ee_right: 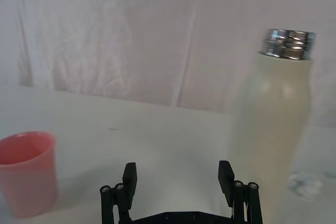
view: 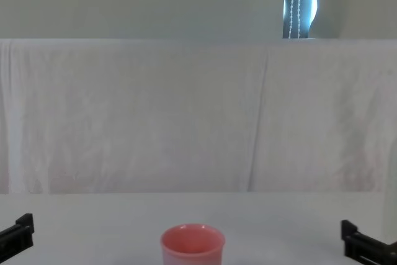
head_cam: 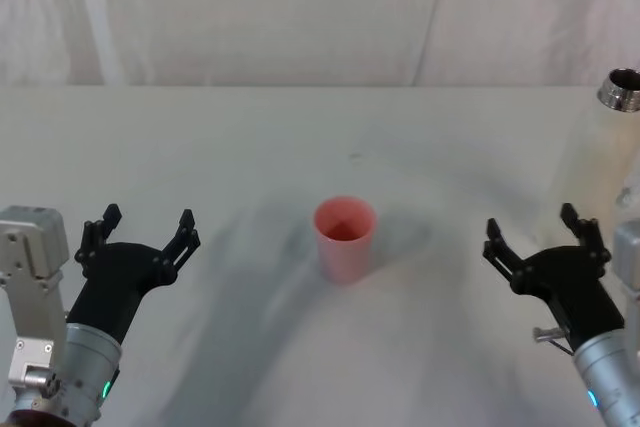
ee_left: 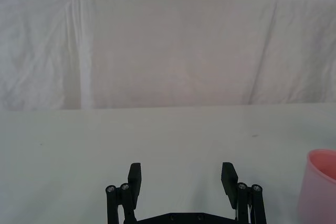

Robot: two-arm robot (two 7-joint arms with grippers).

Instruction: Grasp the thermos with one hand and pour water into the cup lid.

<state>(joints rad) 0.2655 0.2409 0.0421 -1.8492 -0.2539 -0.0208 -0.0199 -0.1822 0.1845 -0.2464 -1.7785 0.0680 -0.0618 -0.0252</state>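
Note:
The cream-white thermos (head_cam: 597, 159) stands upright at the table's right edge, its silver steel neck uncapped; it rises just ahead and to one side of my right gripper in the right wrist view (ee_right: 273, 129). The salmon-pink cup lid (head_cam: 345, 238) stands mouth up in the middle of the table, also in the chest view (view: 192, 246) and at the left wrist view's edge (ee_left: 320, 187). My right gripper (head_cam: 545, 236) hovers open, nearer to me than the thermos and apart from it. At the near left, my left gripper (head_cam: 140, 231) is open and holds nothing.
The white cloth-covered table (head_cam: 250, 137) runs back to a white draped backdrop (view: 186, 116). A small wet-looking patch (ee_right: 304, 184) lies on the cloth beside the thermos base. Free room lies between the cup lid and each gripper.

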